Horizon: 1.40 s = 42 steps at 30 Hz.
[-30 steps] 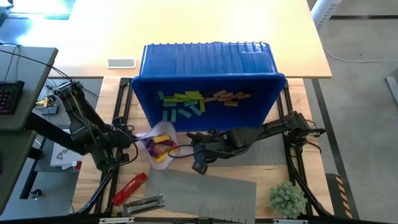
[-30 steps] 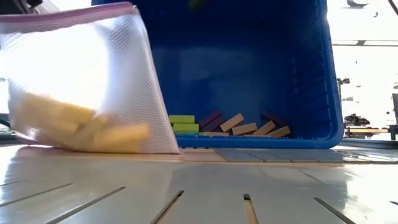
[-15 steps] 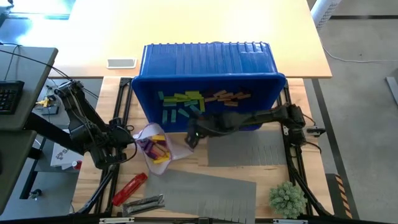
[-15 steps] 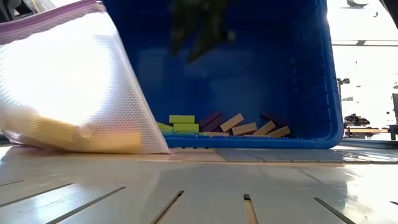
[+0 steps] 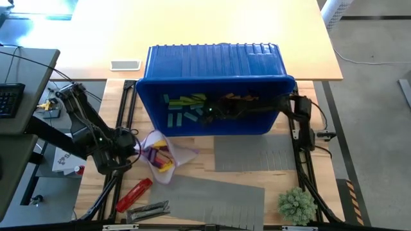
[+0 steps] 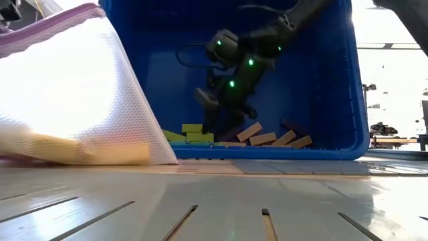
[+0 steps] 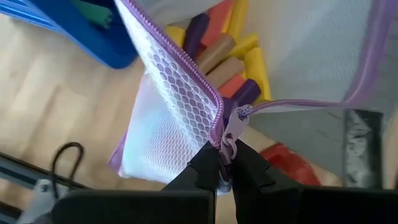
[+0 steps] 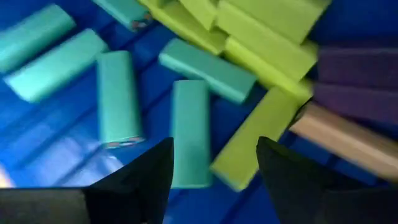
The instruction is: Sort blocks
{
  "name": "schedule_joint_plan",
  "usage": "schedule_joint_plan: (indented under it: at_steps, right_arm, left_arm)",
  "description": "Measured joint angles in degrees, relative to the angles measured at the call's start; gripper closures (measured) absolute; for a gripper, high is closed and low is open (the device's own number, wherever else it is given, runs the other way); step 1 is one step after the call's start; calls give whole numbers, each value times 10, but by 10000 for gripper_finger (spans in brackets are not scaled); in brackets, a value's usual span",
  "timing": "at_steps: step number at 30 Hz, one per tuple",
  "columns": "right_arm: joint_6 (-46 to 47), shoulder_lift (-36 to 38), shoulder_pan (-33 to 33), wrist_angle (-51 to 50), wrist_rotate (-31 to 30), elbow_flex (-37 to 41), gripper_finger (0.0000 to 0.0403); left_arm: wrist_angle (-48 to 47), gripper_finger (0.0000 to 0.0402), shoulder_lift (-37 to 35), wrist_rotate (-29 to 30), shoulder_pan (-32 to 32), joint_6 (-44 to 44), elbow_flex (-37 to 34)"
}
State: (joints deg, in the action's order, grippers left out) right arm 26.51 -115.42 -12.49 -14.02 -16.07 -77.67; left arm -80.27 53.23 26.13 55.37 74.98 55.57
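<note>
Blue bin (image 5: 215,61) walls hem right fingers (image 8: 214,168), open, empty, over blocks (image 8: 189,130).

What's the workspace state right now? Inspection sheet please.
Surface: wooden table with grey mats.
Job's things: blocks in teal, lime, purple and tan lie in the blue bin, which is tipped on its side; more pieces sit in the mesh pouch.
Clutter: red tool, small green plant.
Grippers: left gripper shut on the pouch's zipper edge; right gripper open inside the bin, over teal and lime blocks, holding nothing.
Cables: a dark loop near the left arm.
Surroundings: a keyboard on the side desk; no people seen.
</note>
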Motion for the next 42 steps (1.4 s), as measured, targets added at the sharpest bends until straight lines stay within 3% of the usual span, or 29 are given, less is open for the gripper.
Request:
schedule_joint_plan:
  at_steps: [4,8,20,24,36,42]
  right_arm:
    - [-83,-10,-17,81,4,31,191]
    - [-138,-38,-17,123,48,35,191]
    - [-156,-60,-4,122,85,32,198]
    - [-155,-61,1,115,98,33,232]
    - [-117,-35,7,101,130,35,397]
    - [-160,29,32,49,83,38,401]
  left_arm:
    - [9,401,1,-12,-27,0,0]
    - [13,401,1,-34,-61,-15,0]
    - [30,401,1,-32,-140,-103,37]
    - [30,401,1,-33,-150,-124,37]
    - [31,401,1,-32,-152,-127,37]
    - [35,401,1,-31,-152,-138,37]
